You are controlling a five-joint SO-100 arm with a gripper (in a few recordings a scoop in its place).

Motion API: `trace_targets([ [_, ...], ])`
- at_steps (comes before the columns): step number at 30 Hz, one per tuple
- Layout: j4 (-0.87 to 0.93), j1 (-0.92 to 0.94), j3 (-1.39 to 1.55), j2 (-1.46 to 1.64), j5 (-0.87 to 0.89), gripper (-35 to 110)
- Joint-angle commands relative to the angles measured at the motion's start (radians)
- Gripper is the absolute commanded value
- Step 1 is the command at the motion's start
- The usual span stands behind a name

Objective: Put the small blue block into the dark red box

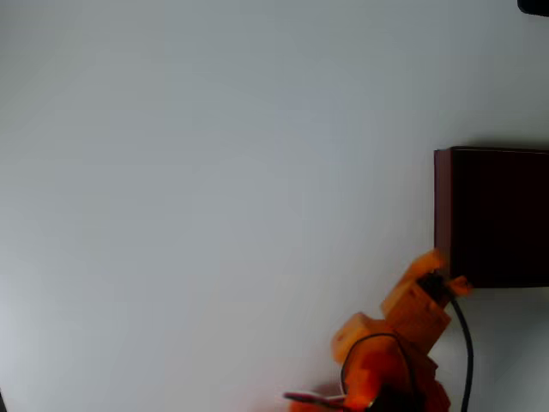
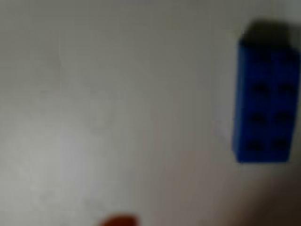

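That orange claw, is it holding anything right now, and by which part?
Apparently not. In the wrist view the small blue block lies on the white table with no finger touching it. Overhead, the gripper sits by the dark red box.

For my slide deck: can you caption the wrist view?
Blurred close-up from the arm's wrist: small blue block lying on the pale table, at the right of the picture.

Blurred small blue block (image 2: 265,101) lying on pale table (image 2: 117,117), far right, long side running top to bottom.
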Motion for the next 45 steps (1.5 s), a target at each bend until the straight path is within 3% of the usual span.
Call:
trace_targets([
  [1, -0.092, 0.000, 0.054, 0.014, 0.023, 23],
  [11, -0.241, 0.083, 0.221, 0.052, -0.031, 23],
  [27, -0.295, 0.178, 0.310, 0.100, -0.124, 23],
  [45, -0.307, 0.158, 0.379, 0.137, -0.103, 22],
])
